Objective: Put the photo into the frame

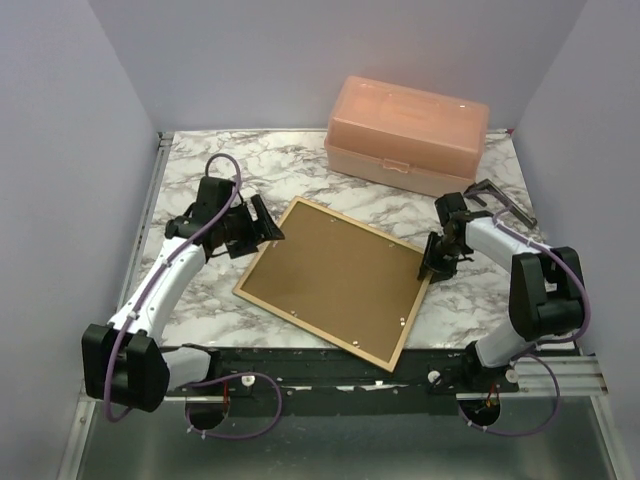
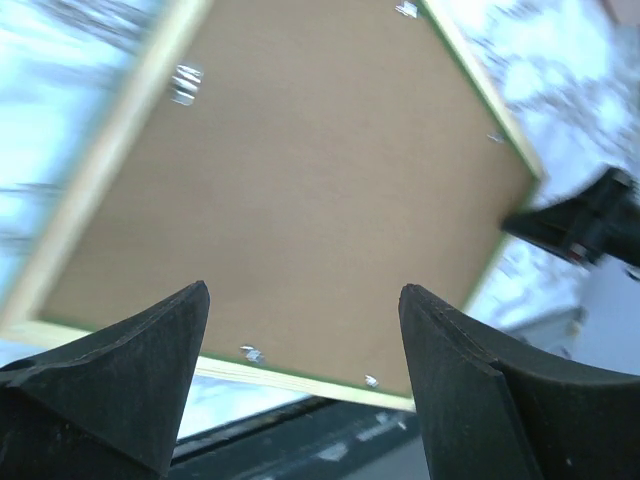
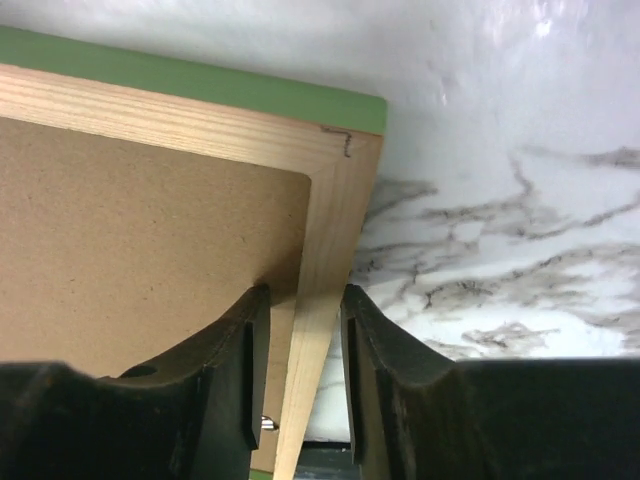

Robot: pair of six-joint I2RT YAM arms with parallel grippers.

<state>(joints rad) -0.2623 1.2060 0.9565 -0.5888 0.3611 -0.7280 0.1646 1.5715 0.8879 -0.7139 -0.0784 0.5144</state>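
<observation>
Brown hardboard backing point(image 1: 335, 280) faces up in the overhead view, seated in the frame point(image 1: 312, 331). The frame lies flat and face down near the middle of the marble bench point(image 1: 200, 175), in front of a peach box point(image 1: 405, 135). It sits turned like a diamond, and its long axis appears to slant from left-rear to right-near. The left gripper point(image 1: 262, 228) hangs at its left-rear edge and the right gripper point(image 1: 435, 268) is down on its right corner. The photo shows nowhere, and I cannot tell whether it lies under the backing.

From the left wrist, the left gripper point(image 2: 305, 295) stands wide, holding nothing, above the pale wood rail point(image 2: 105, 160). Small metal clips point(image 2: 187, 82) show along the panel's border.

From the right wrist, the right gripper point(image 3: 305, 300) is drawn narrow astride the rail point(image 3: 200, 110) close to the corner. One finger is over the hardboard point(image 3: 130, 230), the other outside against the wood, and by the look it pinches the rail. A green strip point(image 3: 200, 65) of the front face peeps past the edge.

I judge the step in hand to be taking hold of the frame by that corner, to steady or raise it. The next move calls for a firm pinch on a thin rail and a level lift, so that the backing does not slide. The left side is free to work the clips or support the far edge.
</observation>
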